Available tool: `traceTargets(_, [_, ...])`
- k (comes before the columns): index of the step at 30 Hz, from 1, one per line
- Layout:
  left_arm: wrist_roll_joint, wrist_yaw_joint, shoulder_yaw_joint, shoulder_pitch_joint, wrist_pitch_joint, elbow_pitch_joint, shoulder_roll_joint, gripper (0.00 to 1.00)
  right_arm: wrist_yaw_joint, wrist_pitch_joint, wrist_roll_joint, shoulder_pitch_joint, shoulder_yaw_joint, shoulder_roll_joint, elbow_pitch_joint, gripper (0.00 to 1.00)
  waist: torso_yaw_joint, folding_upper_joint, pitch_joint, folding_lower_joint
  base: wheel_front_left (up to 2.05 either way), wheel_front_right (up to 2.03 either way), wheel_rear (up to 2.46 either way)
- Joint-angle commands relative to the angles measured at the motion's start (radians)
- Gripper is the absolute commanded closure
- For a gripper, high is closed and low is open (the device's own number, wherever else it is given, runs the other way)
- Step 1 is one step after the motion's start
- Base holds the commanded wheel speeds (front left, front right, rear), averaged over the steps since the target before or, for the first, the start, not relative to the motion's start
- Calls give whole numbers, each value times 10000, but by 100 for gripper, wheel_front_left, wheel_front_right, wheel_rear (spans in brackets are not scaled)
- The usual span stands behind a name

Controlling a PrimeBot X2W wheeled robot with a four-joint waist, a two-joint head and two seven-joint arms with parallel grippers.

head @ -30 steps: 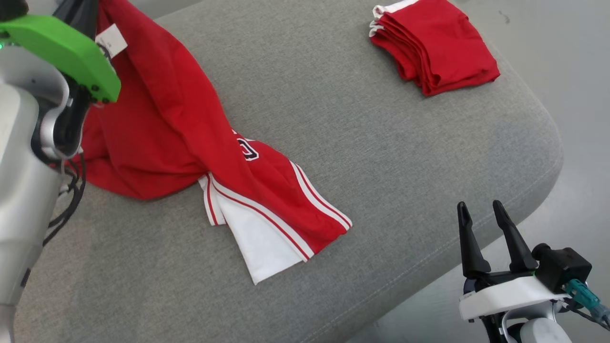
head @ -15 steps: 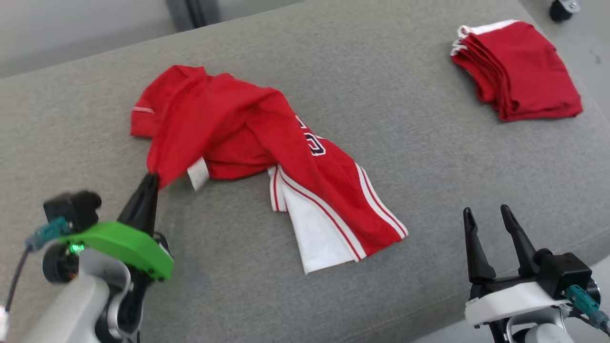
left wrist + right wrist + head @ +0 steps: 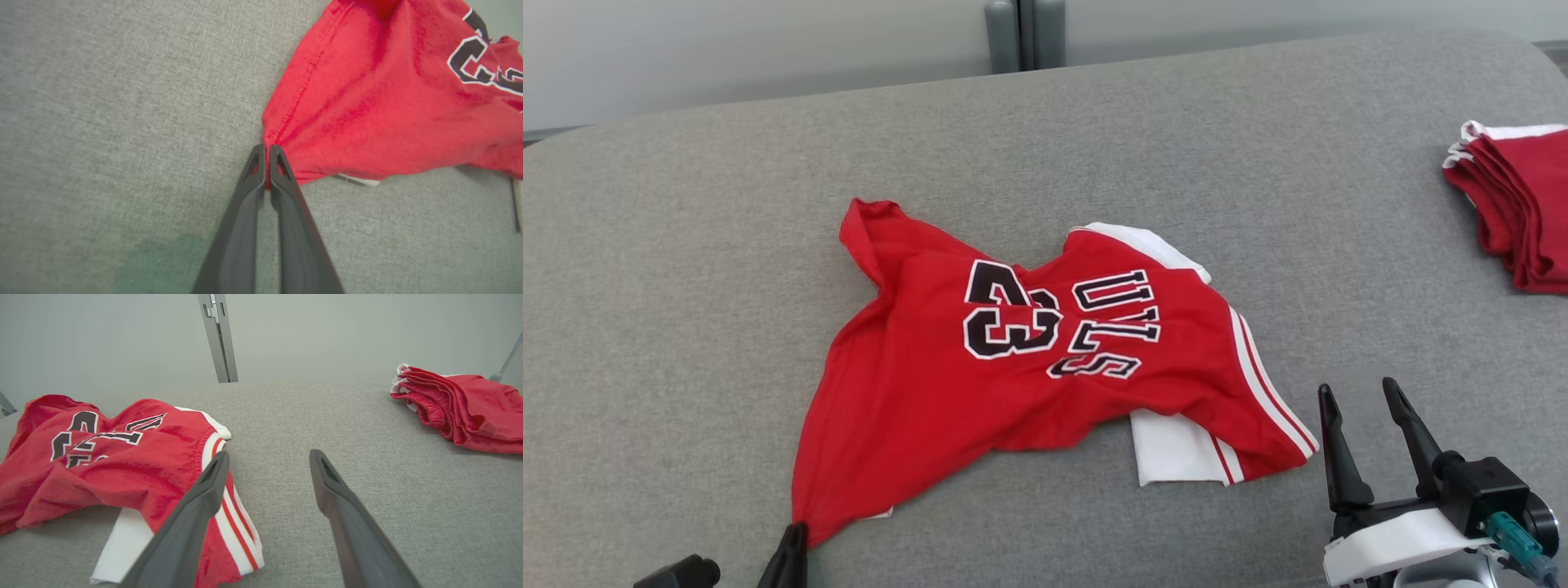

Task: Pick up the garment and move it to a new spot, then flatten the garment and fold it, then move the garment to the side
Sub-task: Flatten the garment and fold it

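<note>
The garment (image 3: 1013, 359) is a red jersey with white trim and black lettering, lying spread but wrinkled on the grey cushion (image 3: 686, 245). My left gripper (image 3: 792, 535) at the bottom edge of the head view is shut on the garment's near-left corner; in the left wrist view the garment (image 3: 367, 102) fans out from that pinched corner between the left gripper's (image 3: 267, 153) two fingers. My right gripper (image 3: 1362, 398) stands open at the lower right, just off the striped sleeve (image 3: 233, 522), with nothing between the right gripper's (image 3: 267, 459) fingers.
A stack of folded red garments (image 3: 1515, 204) lies at the cushion's far right, also seen as the red stack (image 3: 461, 408) in the right wrist view. A grey post (image 3: 1023, 33) stands behind the cushion. Bare grey fabric surrounds the jersey.
The left gripper has drawn the garment's corner toward me and down, so the jersey now lies spread with its lettering showing. The head camera also shifted. The right gripper stayed open.
</note>
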Motion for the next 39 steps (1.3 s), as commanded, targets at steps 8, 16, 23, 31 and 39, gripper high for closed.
traceTargets(8, [82,-134,410,626,-84,-265,-29,0,-16,-25,-248,195,-108,-18,-56,0,551,0,-396,0,0,0,0])
traceTargets(16, [531,1605,619,1227,939,-1414,1382,0,-16,-25,-158,263,110,-18,-77,0,149,0,-648,0,0,0,0])
traceTargets(23, [1051,2369,972,945,1062,-3527,2294,0,-16,-25,-19,261,124,-17,-179,0,-426,0,-464,0,0,0,0])
traceTargets(31, [2665,1249,-1507,-2880,2675,-3902,927,0,-16,-25,176,-407,409,-17,-201,0,-1233,0,409,0,0,0,0])
traceTargets(39, [3898,-223,-3785,-5888,4203,-1485,-981,0,-16,-25,554,-850,520,-12,-154,0,-2419,0,1088,0,0,0,0])
